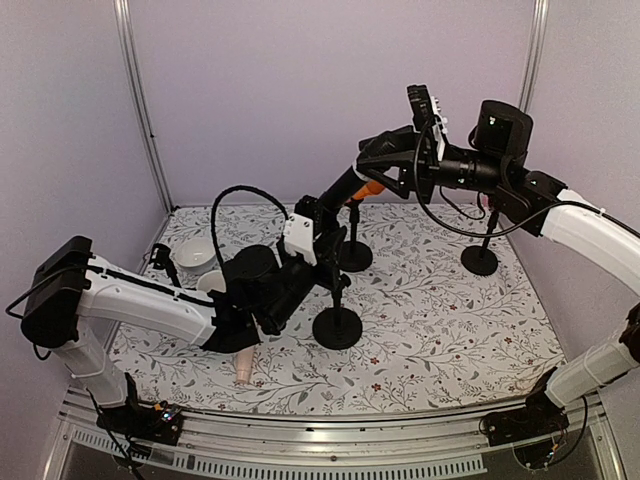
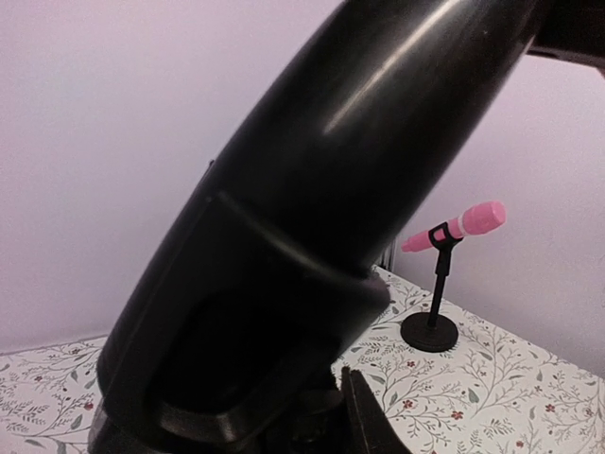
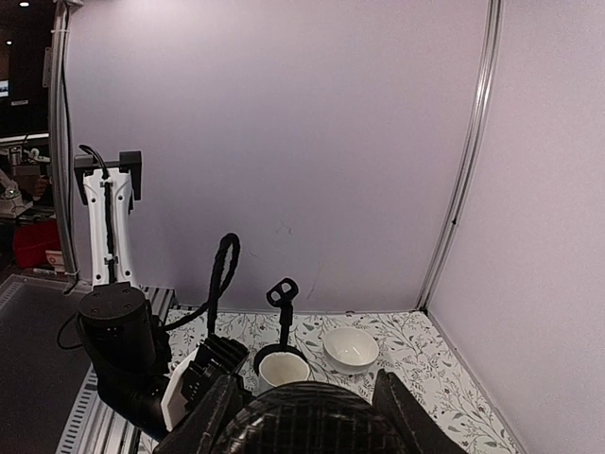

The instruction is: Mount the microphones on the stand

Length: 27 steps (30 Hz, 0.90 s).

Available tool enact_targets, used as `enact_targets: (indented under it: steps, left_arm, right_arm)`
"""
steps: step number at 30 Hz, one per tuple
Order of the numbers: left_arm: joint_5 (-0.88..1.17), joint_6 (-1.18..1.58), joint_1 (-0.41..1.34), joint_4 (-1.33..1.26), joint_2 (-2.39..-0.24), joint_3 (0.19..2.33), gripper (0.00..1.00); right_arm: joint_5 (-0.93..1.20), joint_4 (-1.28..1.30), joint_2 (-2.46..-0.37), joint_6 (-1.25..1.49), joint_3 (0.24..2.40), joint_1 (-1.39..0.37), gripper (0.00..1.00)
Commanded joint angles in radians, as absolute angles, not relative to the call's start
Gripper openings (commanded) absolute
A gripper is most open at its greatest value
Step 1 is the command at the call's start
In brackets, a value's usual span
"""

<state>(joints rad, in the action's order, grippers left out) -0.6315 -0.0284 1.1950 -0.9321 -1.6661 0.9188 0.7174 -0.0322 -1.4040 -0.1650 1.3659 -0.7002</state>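
Black microphone [image 3: 302, 427] clamped tight in right gripper [image 3: 305, 409] — left gripper [image 1: 322, 225] jaw gap hidden.

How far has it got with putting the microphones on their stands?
Done: pink microphone clipped in its stand; orange microphone seems mounted too. In hand: black microphone, in the right gripper. Still to do: beige microphone, lying on the table.

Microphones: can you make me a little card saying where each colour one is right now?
pink microphone: clipped on a stand
orange microphone: high up, mostly hidden
beige microphone: lying flat on the table, near the front edge
black microphone: raised, its mesh head between the fingers of the right pincer
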Motion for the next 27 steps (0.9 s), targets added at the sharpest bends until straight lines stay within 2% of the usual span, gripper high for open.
enact_targets:
  steps: [1, 15, 27]
  left_arm:
    - [-0.434, -0.189, 1.260, -0.970, -1.615, 0.959, 0.00]
    - [-0.439, -0.198, 1.265, -0.983, -1.609, 0.942, 0.00]
    - [-0.451, -0.196, 1.266, -0.995, -1.590, 0.919, 0.00]
  right_arm:
    - [0.577, 0.354, -1.617, -0.218, 1.234, -0.729, 0.00]
    - [0.576, 0.314, -1.704, -0.242, 1.216, -0.741, 0.00]
    - [0.558, 0.339, -1.652, -0.262, 1.257, -0.741, 0.00]
